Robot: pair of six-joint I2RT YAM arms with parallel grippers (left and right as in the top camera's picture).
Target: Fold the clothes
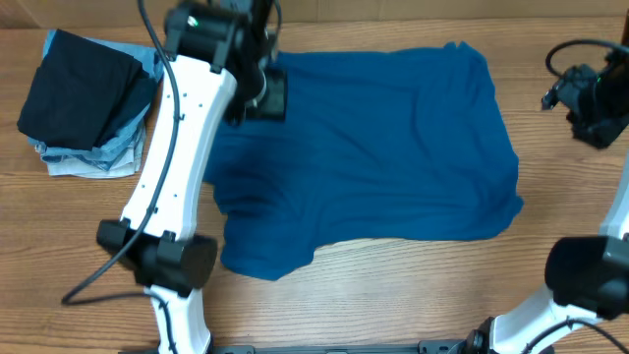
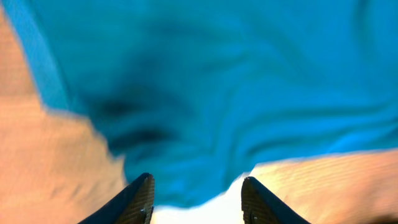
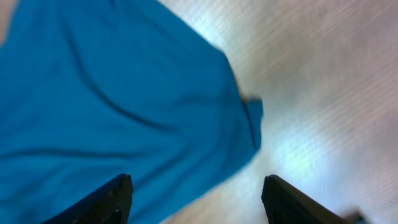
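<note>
A black garment lies atop folded pale-blue garments at the wooden table's left edge.

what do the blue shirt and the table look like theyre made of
Shirt: thin soft knit, probably cotton jersey, matte; it drapes in shallow wrinkles with no sheen.
Table: wood or wood-look laminate, cannot tell which; light brown grain lines, smooth, with faint glare in the right wrist view.

we see a plain royal-blue t-shirt lying flat on the wooden table, spread as a rough, wide rectangle in the middle. soft wrinkles run across the thin fabric. its near-left corner hangs closer to us than the rest, and its right edge is uneven.
</note>
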